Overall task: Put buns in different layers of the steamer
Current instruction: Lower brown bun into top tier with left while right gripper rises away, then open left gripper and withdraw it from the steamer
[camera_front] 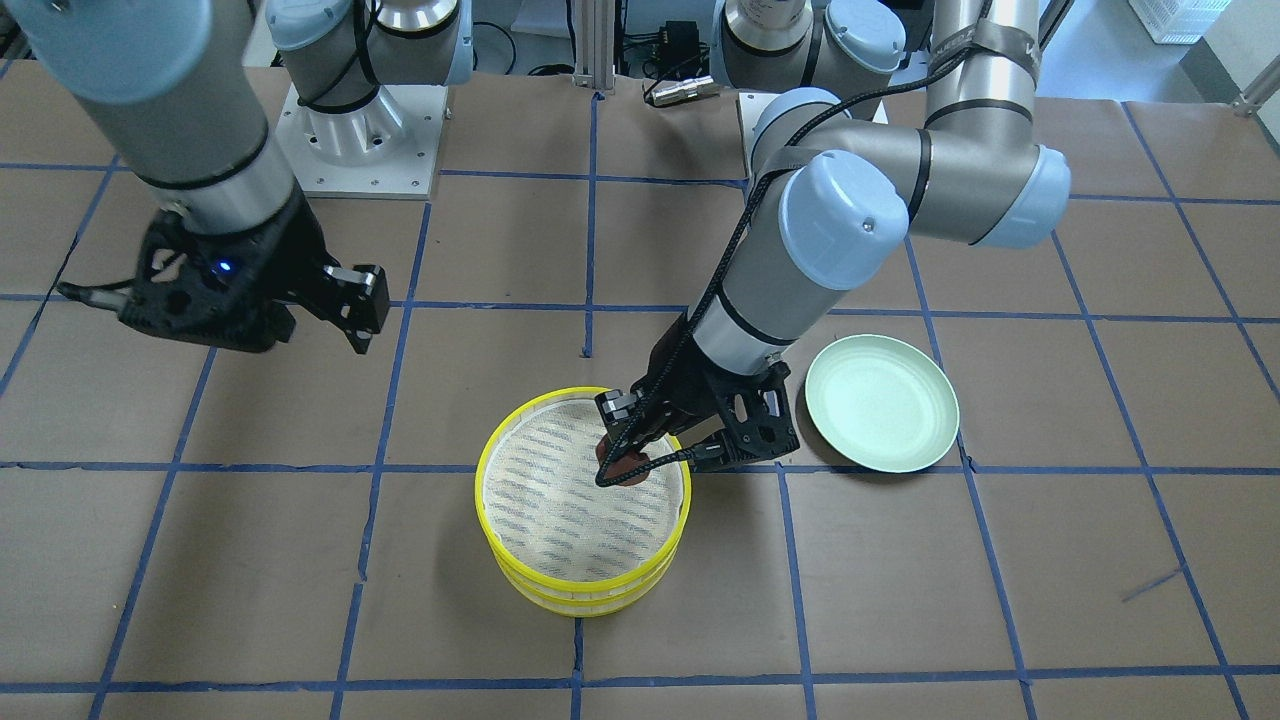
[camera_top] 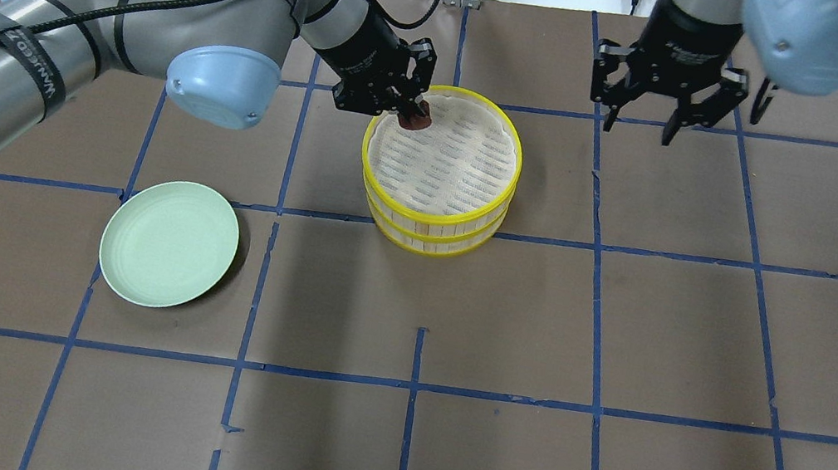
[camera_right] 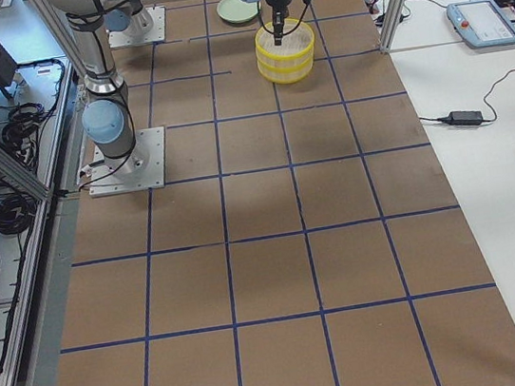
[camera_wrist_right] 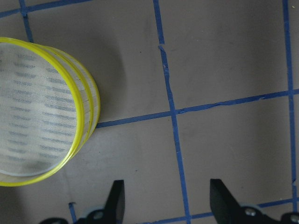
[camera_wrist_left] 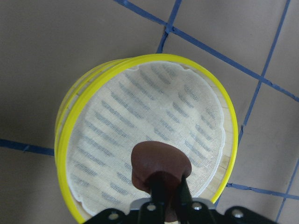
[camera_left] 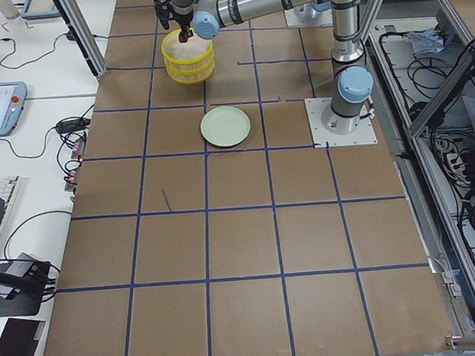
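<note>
The two yellow-rimmed steamer layers are stacked; the top layer (camera_top: 518, 168) shows its bare mesh and the lower layer (camera_top: 431, 241) sits under it. My left gripper (camera_top: 411, 112) is shut on the dark reddish-brown bun (camera_top: 412, 121) and holds it just above the top layer's mesh near its rim. The left wrist view shows the bun (camera_wrist_left: 159, 163) between the fingers over the top layer (camera_wrist_left: 65, 140). My right gripper (camera_top: 638, 127) is open and empty, hovering to the right of the stack. The white bun is not visible in any view.
A pale green plate (camera_top: 170, 242) lies empty on the table at the left, also seen in the front-facing view (camera_front: 880, 402). Brown paper with blue tape lines covers the table. The arm bases stand along the robot's side of the table.
</note>
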### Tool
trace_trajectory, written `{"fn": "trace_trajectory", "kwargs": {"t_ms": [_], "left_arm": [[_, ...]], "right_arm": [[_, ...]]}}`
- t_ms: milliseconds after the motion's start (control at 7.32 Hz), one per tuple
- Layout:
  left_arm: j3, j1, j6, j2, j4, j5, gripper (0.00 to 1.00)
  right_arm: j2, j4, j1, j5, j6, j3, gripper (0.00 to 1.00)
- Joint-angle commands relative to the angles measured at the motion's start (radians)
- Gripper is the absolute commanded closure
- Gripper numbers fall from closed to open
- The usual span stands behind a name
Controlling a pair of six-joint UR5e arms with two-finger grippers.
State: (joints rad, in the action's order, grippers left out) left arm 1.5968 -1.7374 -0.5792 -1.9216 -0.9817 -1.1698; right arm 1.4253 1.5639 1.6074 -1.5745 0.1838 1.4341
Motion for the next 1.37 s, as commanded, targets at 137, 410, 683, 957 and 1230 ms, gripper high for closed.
{"fn": "trace_trajectory", "kwargs": {"t_ms": [137,410,683,957,1230], "left_arm": [[0.000,-0.022,-0.048,-0.027,0.043,0.015,0.00],[-0.001,-0.022,-0.021,-0.025,0.046,0.012,0.00],[0.017,0.001,0.263,0.024,0.032,-0.090,0.00],[0.022,0.082,0.522,0.093,-0.103,-0.172,0.00],[0.000,0.183,0.645,0.209,-0.396,-0.263,0.00]], "right_arm": [[0.061,-0.107,-0.012,0.002,-0.052,0.002,0.00],[0.060,-0.104,-0.014,0.002,-0.087,0.006,0.00],[0.060,-0.096,-0.014,0.004,-0.089,0.014,0.00],[0.060,-0.106,-0.029,0.016,-0.133,0.006,0.00],[0.064,-0.105,-0.021,0.016,-0.136,0.003,0.00]]}}
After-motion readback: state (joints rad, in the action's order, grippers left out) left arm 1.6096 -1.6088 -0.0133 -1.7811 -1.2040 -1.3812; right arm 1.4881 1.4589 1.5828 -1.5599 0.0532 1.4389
